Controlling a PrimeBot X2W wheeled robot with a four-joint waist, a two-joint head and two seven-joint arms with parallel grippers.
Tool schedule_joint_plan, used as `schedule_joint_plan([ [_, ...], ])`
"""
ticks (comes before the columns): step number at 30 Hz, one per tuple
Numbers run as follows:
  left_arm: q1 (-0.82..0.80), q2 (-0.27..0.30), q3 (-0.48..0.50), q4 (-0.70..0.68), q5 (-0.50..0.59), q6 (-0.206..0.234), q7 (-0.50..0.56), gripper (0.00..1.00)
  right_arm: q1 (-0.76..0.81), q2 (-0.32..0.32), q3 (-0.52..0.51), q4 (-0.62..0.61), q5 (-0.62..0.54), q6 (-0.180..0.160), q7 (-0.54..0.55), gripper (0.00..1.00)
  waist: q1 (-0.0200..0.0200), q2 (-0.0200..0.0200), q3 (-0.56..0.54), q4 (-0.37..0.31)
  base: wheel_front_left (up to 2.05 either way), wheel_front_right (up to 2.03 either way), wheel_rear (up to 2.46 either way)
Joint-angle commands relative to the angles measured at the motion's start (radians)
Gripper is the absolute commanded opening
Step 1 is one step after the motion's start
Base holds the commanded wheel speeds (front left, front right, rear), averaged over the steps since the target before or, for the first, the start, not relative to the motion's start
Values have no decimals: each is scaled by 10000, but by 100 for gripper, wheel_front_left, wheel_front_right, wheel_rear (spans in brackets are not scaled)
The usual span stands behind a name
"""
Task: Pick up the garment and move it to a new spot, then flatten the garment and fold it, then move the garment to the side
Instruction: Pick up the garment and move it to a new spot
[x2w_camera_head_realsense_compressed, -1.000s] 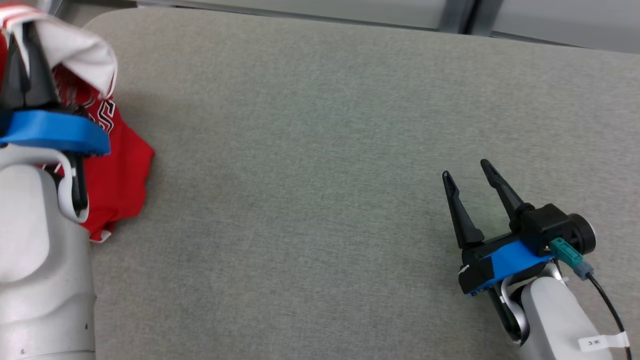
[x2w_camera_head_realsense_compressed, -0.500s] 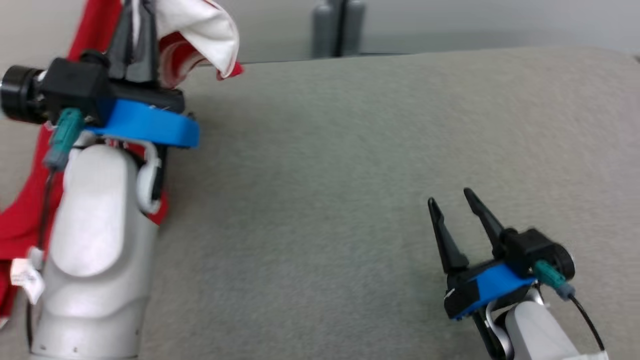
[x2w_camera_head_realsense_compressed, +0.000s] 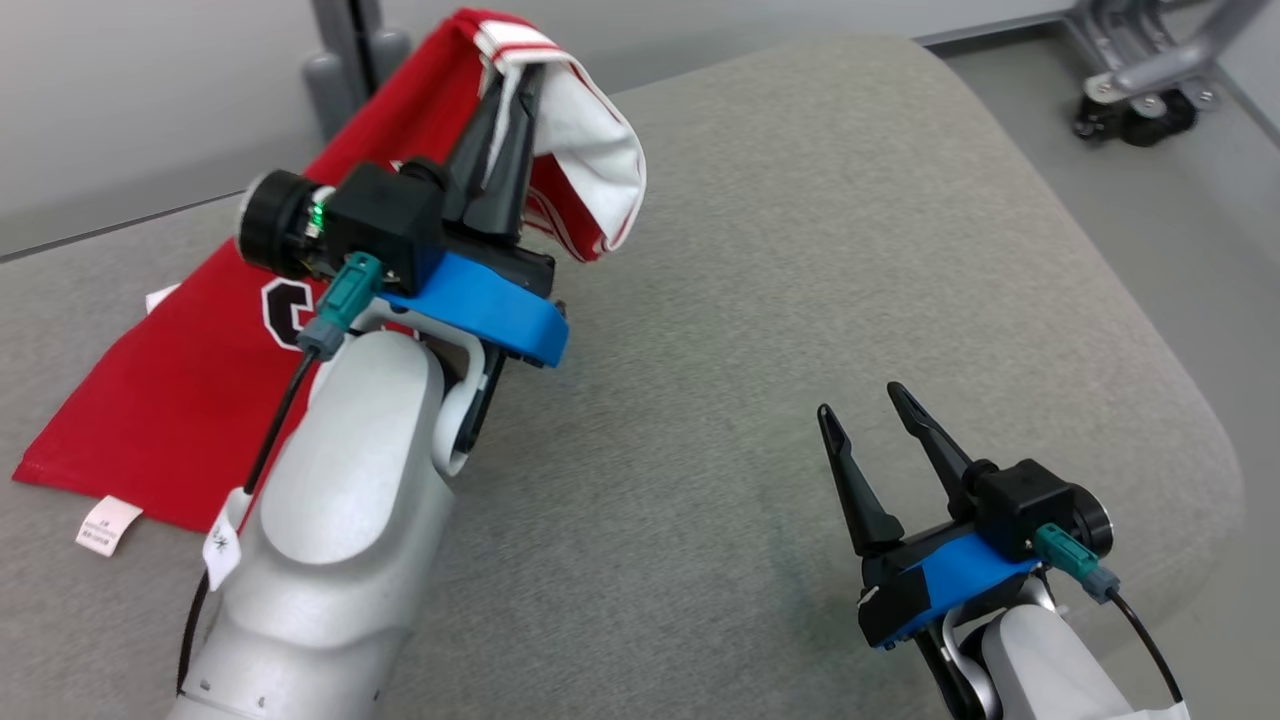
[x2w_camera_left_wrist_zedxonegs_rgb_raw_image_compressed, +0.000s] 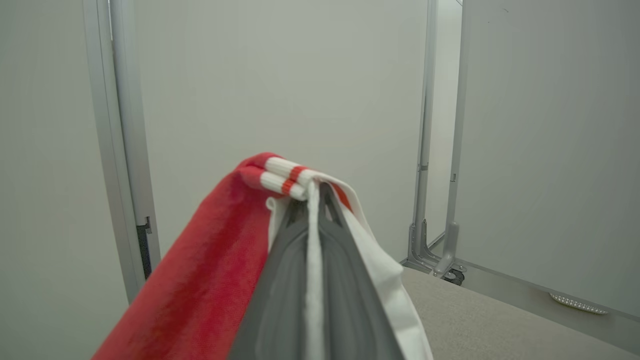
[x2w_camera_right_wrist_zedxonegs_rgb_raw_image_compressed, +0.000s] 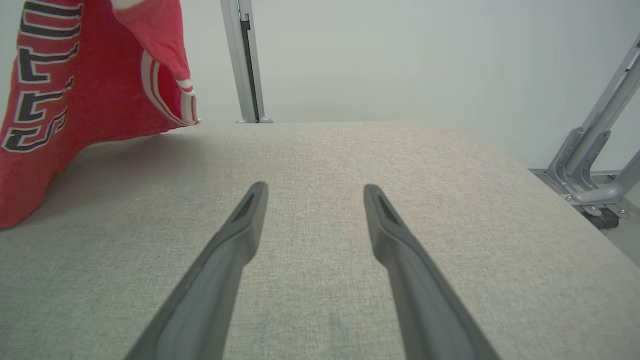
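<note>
Turning right, the head camera now centres the left end effector (x2w_camera_head_realsense_compressed: 512, 85), clamped on the red jersey's (x2w_camera_head_realsense_compressed: 180, 400) striped trim. The rest trails on the bench (x2w_camera_head_realsense_compressed: 800, 250). The right end effector (x2w_camera_head_realsense_compressed: 860, 400) gapes empty. Being soft, light cloth, it is probably best gripped at the hems.

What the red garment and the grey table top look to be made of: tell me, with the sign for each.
Red garment: soft matte cloth, probably a cotton-like knit; it hangs in limp folds, with ribbed striped trim and a sewn label. Grey table top: matte woven fabric covering, seemingly over padding; fine weave grain, rounded edges.
</note>
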Motion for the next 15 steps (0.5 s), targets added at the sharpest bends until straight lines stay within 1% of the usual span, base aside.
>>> schedule_joint_plan([
  [1, 135, -6, -137, 139, -138, -12, -27, 0, -72, 14, 14, -23, 99, 1, -53, 100, 1, 2, -141, -325, 0, 0, 0],
  [5, 322, -32, -432, 584, -312, -11, -29, 0, -146, 15, 125, -102, 238, 1, -53, 100, 1, 2, -26, -639, 0, 0, 0],
  [6, 413, -39, -541, 674, -315, 2, -27, 31, -141, 13, 124, -112, 252, 1, -53, 100, 1, 2, -17, -653, 0, 0, 0],
  [7, 530, -37, -586, 799, -406, 31, -27, 100, -131, 15, 109, -113, 265, 1, -53, 100, 1, 2, -16, -650, 0, 0, 0],
  [9, 772, -23, -651, 1035, -486, 120, -27, 100, -67, 17, 19, -111, 277, 1, -53, 100, 1, 2, -49, -542, 0, 0, 0],
  [10, 1061, -17, -686, 1219, -584, 225, -29, 100, -18, 20, -20, -114, 283, 1, -53, 100, 1, 2, -123, -351, 0, 0, 0],
  [13, 1612, -46, -625, 1493, -536, 337, -27, 100, 33, 11, -79, -138, 216, 1, -53, 100, 1, 2, -289, 34, 0, 0, 0],
  [15, 2060, -31, -380, 1573, -597, 457, -27, 100, 80, 13, -140, -155, 163, 1, -53, 100, 1, 2, -420, 345, 0, 0, 0],
])
